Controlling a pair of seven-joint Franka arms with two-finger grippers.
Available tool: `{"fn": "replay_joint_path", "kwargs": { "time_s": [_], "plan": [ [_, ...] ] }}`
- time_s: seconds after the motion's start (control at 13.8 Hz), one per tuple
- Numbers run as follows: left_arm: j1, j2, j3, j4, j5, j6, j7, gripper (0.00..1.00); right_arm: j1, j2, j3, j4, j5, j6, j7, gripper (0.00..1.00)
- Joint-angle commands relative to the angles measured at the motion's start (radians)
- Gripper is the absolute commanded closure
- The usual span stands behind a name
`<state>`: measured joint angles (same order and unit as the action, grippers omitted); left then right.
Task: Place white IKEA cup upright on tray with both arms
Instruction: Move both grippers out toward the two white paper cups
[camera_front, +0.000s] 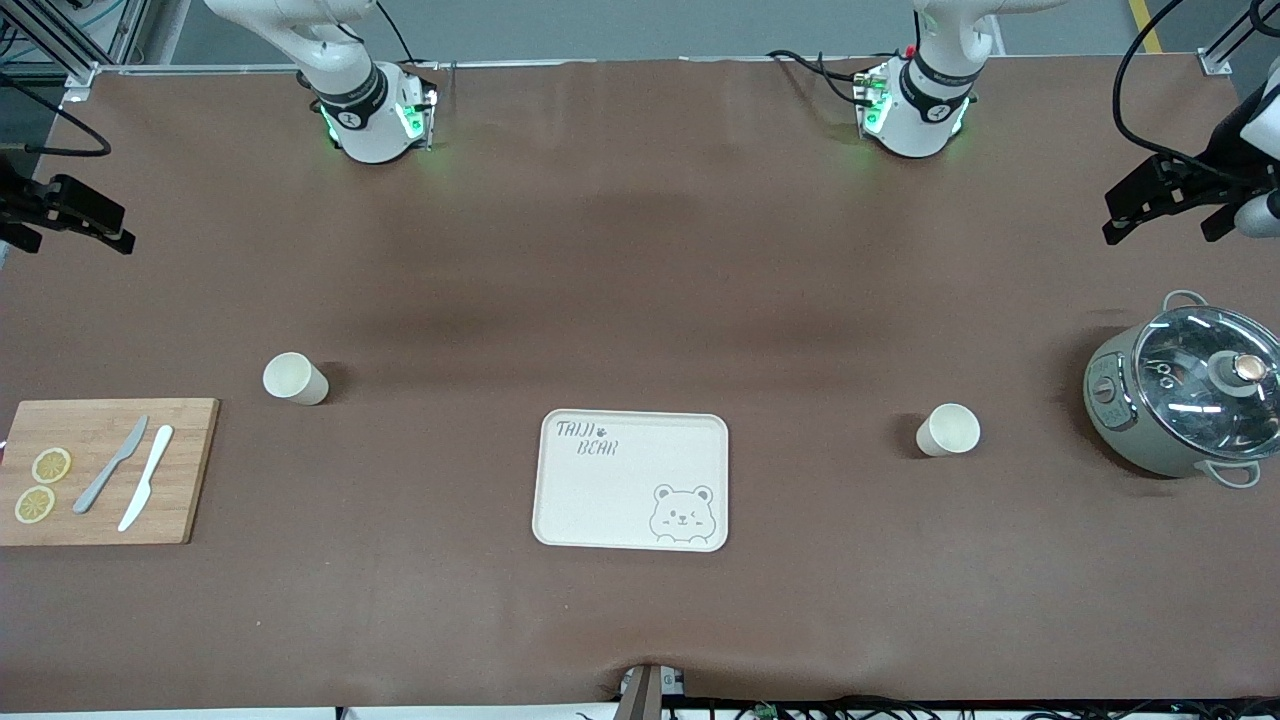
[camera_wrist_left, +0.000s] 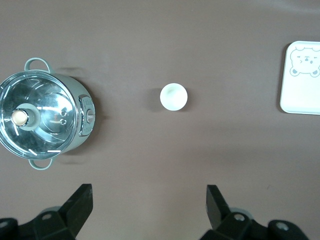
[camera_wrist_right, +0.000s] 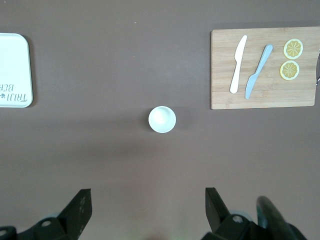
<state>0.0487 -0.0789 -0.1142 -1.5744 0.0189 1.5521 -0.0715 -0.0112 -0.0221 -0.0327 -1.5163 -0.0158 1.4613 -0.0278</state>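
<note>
Brown-covered table (camera_front: 640, 250), grey floor (camera_front: 650, 25)

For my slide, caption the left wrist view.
Open left pincer over bare table, white cup upright between pot and tray.

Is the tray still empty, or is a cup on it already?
Empty: the tray shows only its lettering and bear; both cups stand upright on the table.
</note>
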Motion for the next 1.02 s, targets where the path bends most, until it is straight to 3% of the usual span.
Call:
{"fn": "replay_joint_path", "kwargs": {
  "time_s": [0.0, 0.51, 0.94],
  "plan": [
    [0.005, 0.010, -0.004, 0.022, 0.007, -0.023, 0.012, 0.00, -0.018, -0.004, 0.008, -0.002, 0.017, 0.002, -0.014, 0.00],
    [0.005, 0.120, 0.002, 0.073, 0.062, 0.006, -0.007, 0.00, -0.023, 0.008, 0.007, 0.007, 0.019, 0.001, -0.018, 0.00],
    [0.017, 0.185, 0.002, -0.120, 0.052, 0.316, -0.071, 0.00, -0.043, 0.040, 0.007, 0.010, 0.017, 0.005, -0.020, 0.00]
  ]
}}
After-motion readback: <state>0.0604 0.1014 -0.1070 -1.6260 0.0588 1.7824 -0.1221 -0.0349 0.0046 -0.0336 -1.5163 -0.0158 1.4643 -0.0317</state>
